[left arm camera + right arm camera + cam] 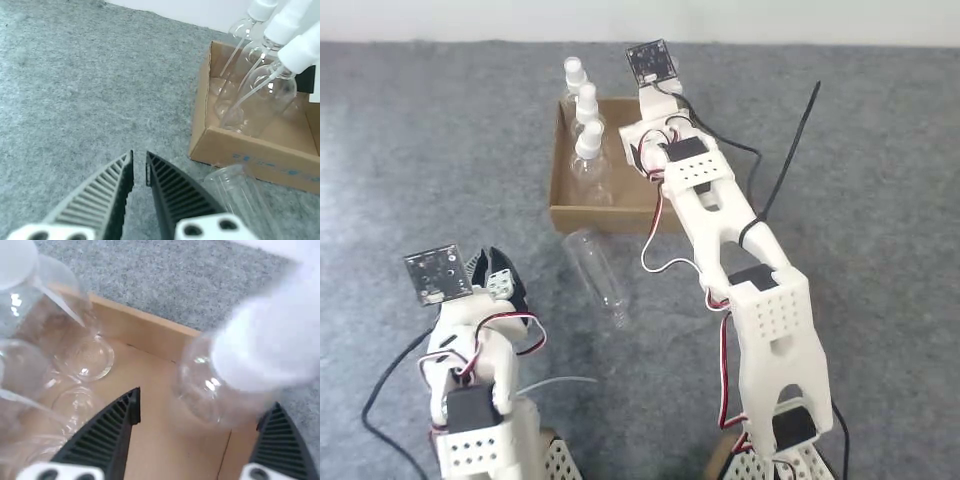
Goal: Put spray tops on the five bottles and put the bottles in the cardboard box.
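The uncapped bottle (598,272) lies on its side just in front of the cardboard box (605,218), mouth pointing away from it, nearer my left gripper (139,156), fingers almost pressed together on nothing, than my right gripper (204,401), spread wide inside the box.

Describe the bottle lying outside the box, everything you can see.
The uncapped bottle is clear plastic, a cylinder narrowing to a bare neck, no spray top. It lies on its side on the grey carpet, just outside the cardboard box's near wall, neck pointing away from it. Nothing grips it; whether it touches the box is unclear.
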`<state>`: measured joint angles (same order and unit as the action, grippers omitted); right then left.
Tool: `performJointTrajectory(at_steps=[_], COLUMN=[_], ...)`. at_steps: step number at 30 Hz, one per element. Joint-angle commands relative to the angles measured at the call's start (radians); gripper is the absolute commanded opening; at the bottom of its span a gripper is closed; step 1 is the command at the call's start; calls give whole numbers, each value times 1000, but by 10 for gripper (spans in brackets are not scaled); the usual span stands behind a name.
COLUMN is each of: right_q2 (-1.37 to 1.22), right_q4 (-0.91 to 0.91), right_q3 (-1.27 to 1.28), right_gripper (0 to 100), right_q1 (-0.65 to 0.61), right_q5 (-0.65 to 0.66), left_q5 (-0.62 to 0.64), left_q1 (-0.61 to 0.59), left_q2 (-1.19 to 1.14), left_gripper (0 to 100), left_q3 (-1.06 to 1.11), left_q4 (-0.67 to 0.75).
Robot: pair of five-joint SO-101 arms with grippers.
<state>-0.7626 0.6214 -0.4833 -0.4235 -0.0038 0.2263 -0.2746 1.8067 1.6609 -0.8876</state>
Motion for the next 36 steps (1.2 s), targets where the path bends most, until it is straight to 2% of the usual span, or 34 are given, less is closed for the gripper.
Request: performJointTrajectory(at_steps=[1, 15, 36], right_q2=[110, 165, 306], right_q4=[53, 133, 417], right_q3=[-26, -28, -28], right_gripper=[336, 336, 336], right_q1=[15, 18, 18], right_q5=[-6, -5, -3], left_q5=[-12, -12, -12], left_q1=[2, 2, -5], left_q2=[17, 17, 17], left_gripper=[41, 41, 41], left_q3=[-12, -12, -7], left_q4=[31, 31, 55])
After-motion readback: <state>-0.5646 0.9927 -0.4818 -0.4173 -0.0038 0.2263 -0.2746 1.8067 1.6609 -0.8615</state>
